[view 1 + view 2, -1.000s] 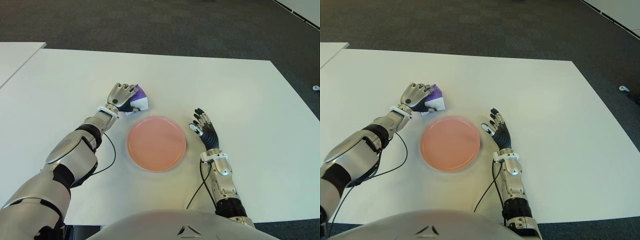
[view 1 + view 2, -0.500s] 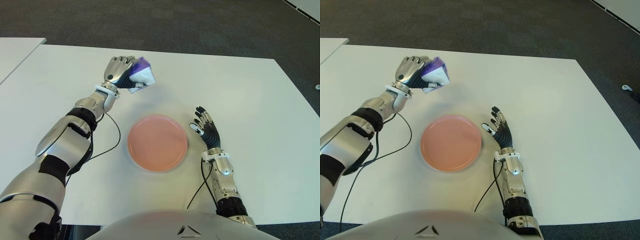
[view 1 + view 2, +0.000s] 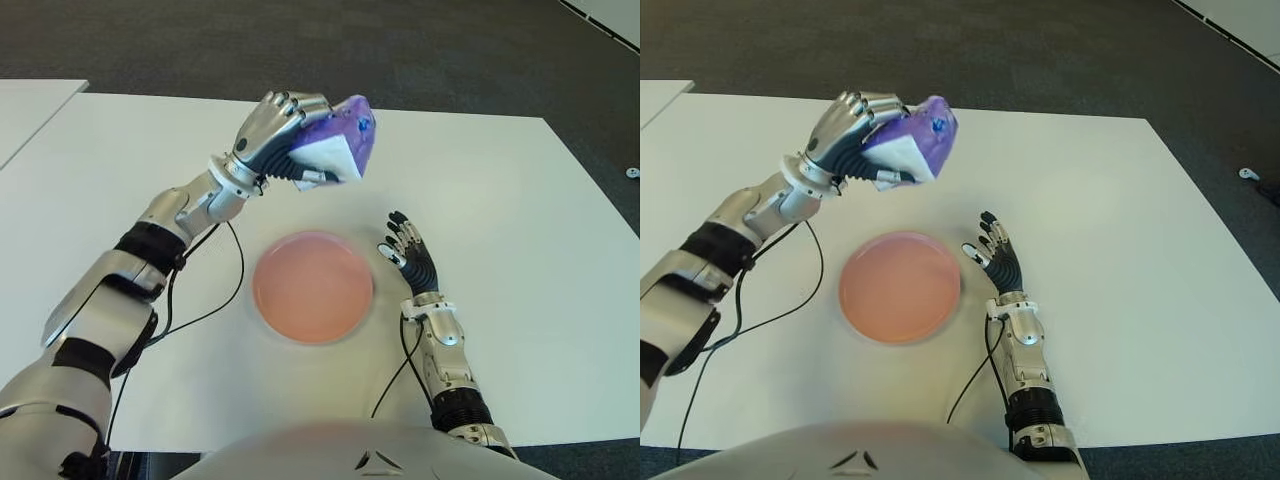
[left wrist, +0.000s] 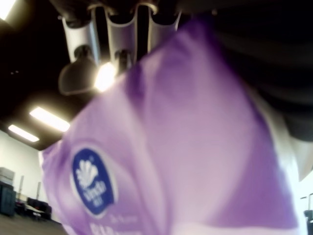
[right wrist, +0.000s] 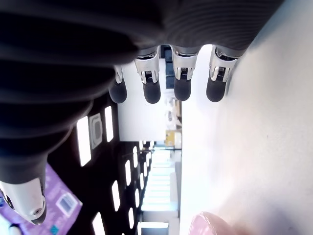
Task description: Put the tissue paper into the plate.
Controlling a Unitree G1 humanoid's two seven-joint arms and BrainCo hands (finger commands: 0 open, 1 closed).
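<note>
above white table (image 3: 520,200), left robot hand (image 3: 275,130) clasps tissue pack (image 3: 335,150), seemingly firmly.

White table (image 3: 520,200) carries a pink plate (image 3: 313,287) near its middle; black cable (image 3: 205,313) trails left.

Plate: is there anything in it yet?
Empty. The pink plate shows only bare surface; the tissue pack is gripped in the left hand, raised beyond it.
</note>
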